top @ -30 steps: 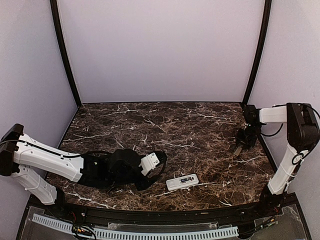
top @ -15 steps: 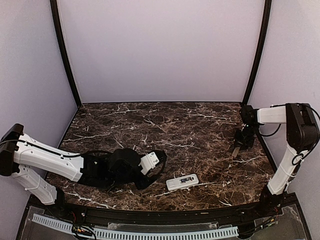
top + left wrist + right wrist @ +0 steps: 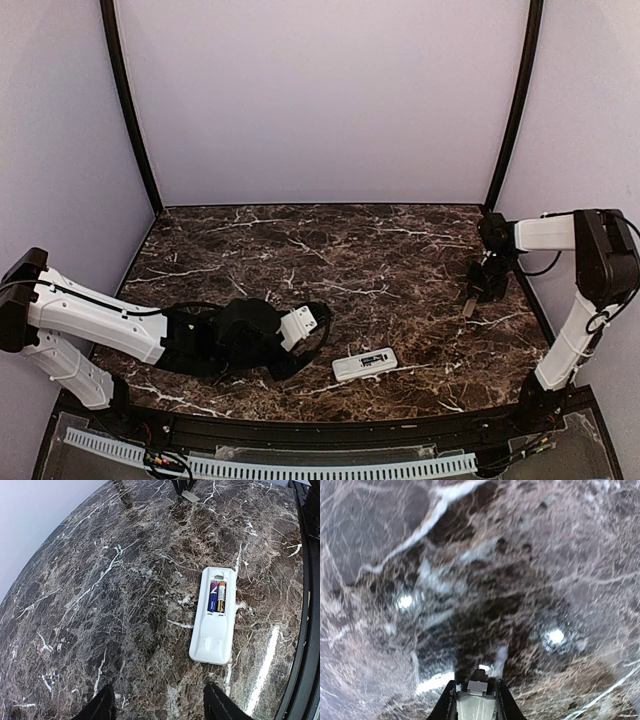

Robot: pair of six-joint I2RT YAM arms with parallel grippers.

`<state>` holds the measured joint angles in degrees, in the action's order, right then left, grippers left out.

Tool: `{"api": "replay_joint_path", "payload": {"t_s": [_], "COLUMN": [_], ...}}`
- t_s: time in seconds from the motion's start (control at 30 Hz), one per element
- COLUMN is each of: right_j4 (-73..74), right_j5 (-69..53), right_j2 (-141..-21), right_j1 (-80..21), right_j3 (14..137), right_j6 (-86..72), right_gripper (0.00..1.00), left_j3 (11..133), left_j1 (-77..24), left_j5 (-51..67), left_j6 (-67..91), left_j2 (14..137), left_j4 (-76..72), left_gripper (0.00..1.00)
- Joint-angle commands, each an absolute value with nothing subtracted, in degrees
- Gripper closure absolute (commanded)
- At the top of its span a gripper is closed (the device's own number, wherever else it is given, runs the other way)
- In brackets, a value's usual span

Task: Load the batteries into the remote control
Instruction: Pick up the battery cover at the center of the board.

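Observation:
The white remote control (image 3: 365, 364) lies back up near the table's front edge, its battery bay uncovered. In the left wrist view the remote (image 3: 214, 635) holds two batteries (image 3: 217, 596) side by side in the bay. My left gripper (image 3: 308, 348) is open and empty, low over the table just left of the remote; the remote lies ahead of it and to the right (image 3: 159, 702). My right gripper (image 3: 477, 292) is at the right edge, shut on the small flat white cover piece (image 3: 476, 706), tip pointing down close to the table.
The dark marble table (image 3: 330, 250) is walled by lilac panels on three sides. A black rail (image 3: 300, 425) runs along the front edge. The cover piece and right fingers also show far off in the left wrist view (image 3: 190, 496).
My right gripper has shifted slightly toward the front edge with the cover piece in it. The left arm and the remote have not moved.

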<state>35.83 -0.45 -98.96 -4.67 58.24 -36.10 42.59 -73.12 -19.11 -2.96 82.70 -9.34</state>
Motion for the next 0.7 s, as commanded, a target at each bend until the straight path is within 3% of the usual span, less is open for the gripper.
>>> {"api": "replay_joint_path", "payload": {"t_s": [0.0,0.47,0.67], "right_j4": [40.35,40.69,41.97], "right_j5": [-2.4,-3.43,-4.67], "right_j2": [-97.55,-88.47,-82.53], "right_j1": [-6.38,-8.54,-14.14], "right_j3": [55.72,53.06,56.31], "right_j6": [-36.64,-38.28,-41.44], "right_gripper": [0.82,0.82,0.83], "left_j3": [42.4,43.36,45.61], "left_j1": [-72.79,-72.77,-72.77], "left_j5": [-19.18,-18.02,-15.23], "left_j6": [-3.69,-3.08,-0.75], "left_j2": [81.83,82.35,82.32], "left_j4": [-9.17,-8.33,-7.66], "left_gripper": [0.41,0.41,0.41]}}
